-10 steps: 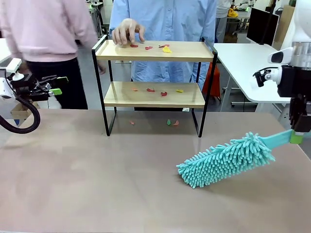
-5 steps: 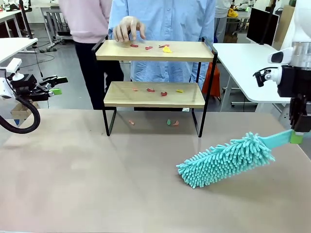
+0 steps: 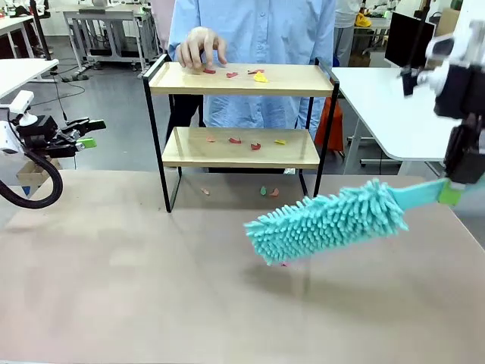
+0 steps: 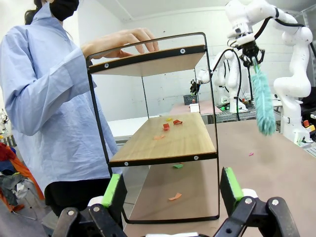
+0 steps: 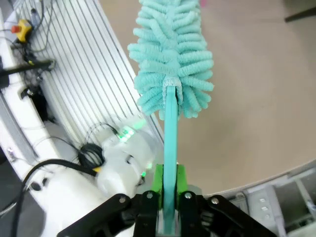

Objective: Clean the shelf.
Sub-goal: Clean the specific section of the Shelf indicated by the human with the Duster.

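Observation:
The shelf [image 3: 288, 80] stands at the far middle of the brown table, its two wood boards in a black frame. Small red and yellow scraps [image 3: 260, 76] lie on both boards and on the table beneath it. A person's hand [image 3: 198, 47] rests on the top board's left end. My right gripper [image 3: 453, 193] is shut on the handle of a teal fluffy duster [image 3: 326, 220], held above the table in front of the shelf's right side. The right wrist view shows the duster [image 5: 173, 54] pointing away from the right gripper [image 5: 168, 190]. At the far left, my left gripper [image 3: 87, 135] is open; it [image 4: 173, 190] faces the shelf [image 4: 173, 138] end-on.
A person in a blue shirt [image 3: 258, 30] stands right behind the shelf. A white table [image 3: 379, 98] with a dark monitor [image 3: 405, 38] is at the back right. A tiny pink scrap [image 3: 285, 264] lies under the duster.
My right arm has lifted the duster off the table and carried it left, toward the shelf. A passer-by in pink has moved partly behind the person in blue. The left arm has not moved.

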`<state>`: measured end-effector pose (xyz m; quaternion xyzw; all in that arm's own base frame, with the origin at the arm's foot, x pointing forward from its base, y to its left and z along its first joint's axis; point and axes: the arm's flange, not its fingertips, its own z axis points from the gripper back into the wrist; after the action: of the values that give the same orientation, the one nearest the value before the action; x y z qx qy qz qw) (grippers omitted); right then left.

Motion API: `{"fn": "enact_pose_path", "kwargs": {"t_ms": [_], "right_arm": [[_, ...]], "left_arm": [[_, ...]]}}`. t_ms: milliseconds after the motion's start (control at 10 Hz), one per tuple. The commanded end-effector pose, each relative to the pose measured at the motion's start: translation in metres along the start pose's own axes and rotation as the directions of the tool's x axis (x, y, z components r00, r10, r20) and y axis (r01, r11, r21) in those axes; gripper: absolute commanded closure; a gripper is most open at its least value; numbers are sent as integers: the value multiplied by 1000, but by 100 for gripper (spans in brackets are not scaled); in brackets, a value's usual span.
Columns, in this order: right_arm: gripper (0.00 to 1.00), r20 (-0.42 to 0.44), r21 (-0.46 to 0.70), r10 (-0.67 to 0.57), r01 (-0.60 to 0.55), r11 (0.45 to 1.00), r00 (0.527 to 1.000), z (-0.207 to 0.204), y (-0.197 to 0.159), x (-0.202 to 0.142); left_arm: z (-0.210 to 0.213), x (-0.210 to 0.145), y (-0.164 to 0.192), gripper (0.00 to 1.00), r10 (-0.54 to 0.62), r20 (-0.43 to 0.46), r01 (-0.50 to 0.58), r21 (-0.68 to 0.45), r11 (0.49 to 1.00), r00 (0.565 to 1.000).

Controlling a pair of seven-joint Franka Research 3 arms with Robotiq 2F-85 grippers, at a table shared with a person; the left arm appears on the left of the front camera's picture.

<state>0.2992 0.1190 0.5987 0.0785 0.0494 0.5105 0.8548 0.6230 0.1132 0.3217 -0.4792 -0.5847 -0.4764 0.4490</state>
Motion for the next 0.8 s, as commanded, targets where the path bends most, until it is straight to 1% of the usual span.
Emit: {"fn": "enact_pose_path", "kwargs": {"t_ms": [0, 100, 300, 400, 500, 700], "right_arm": [[87, 96, 46, -101, 97, 994, 990, 32, 37, 14], [87, 159, 83, -212, 201, 976, 964, 48, 62, 25], [87, 259, 132, -315, 290, 948, 913, 69, 108, 48], [87, 308, 146, -367, 338, 930, 878, 75, 127, 61], [87, 369, 144, -436, 413, 899, 821, 78, 141, 72], [87, 428, 191, -547, 519, 833, 720, 83, 154, 86]], "left_arm": [[0, 4, 0, 0, -11, -3, 11, 0, 1000, 1000], [0, 4, 0, 0, -11, -3, 11, 0, 1000, 1000], [0, 4, 0, 0, -11, -3, 11, 0, 1000, 1000], [0, 4, 0, 0, -11, -3, 11, 0, 1000, 1000], [0, 4, 0, 0, -11, -3, 11, 0, 1000, 1000], [0, 4, 0, 0, -11, -3, 11, 0, 1000, 1000]]}}
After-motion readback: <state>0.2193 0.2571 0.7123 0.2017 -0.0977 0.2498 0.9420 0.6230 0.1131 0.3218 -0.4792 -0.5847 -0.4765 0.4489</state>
